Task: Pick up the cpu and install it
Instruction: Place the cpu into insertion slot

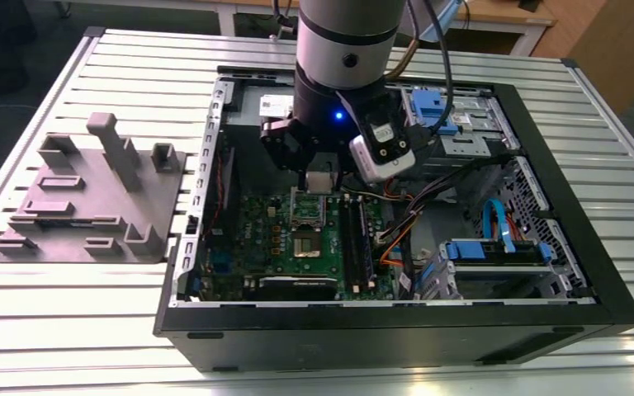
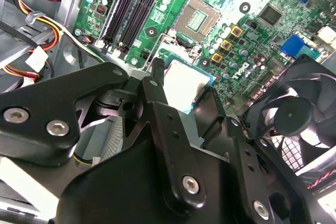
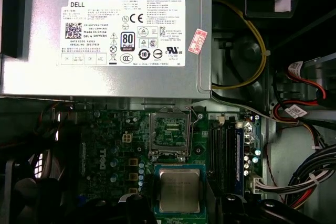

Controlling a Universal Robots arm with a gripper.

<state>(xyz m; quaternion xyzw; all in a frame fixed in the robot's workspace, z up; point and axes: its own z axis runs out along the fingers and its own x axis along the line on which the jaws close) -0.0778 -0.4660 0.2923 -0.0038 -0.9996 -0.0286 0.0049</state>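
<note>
Cpu [image 3: 179, 191] sits pinched in the claw [image 2: 184, 90], held flat above the motherboard [image 3: 113, 150] inside the open case [image 1: 399, 330] on the desk [image 1: 75, 330]. In the exterior view, a grey fixture [image 1: 92, 198] lies leftmost; the claw hangs just above the socket [image 1: 308, 239], which lies open.

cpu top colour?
Silver-grey metal, teal-green rim; the cpu shows best in the first wrist view, at the gripper.
</note>
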